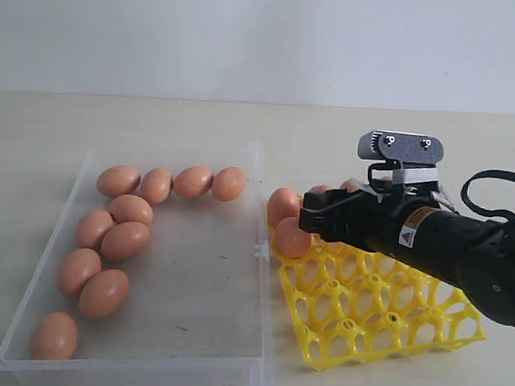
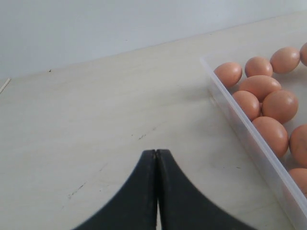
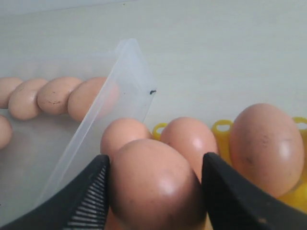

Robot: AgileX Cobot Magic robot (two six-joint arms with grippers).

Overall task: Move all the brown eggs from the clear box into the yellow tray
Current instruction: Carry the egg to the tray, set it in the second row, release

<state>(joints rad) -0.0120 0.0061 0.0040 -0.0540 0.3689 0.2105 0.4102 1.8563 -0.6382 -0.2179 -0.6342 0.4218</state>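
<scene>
Orange-brown oval egg (image 3: 153,189) is pinched in the right gripper (image 3: 154,165), jaws wide, low over the square yellow plastic lattice tray (image 1: 347,328) edge nearest the clear plastic box (image 1: 132,361), just beside seated eggs (image 3: 266,148), so probably straight down; left gripper (image 2: 157,158) closed, empty.

Box (image 1: 195,289) holding eggs (image 1: 125,240) lies left of the tray (image 1: 382,325).
</scene>
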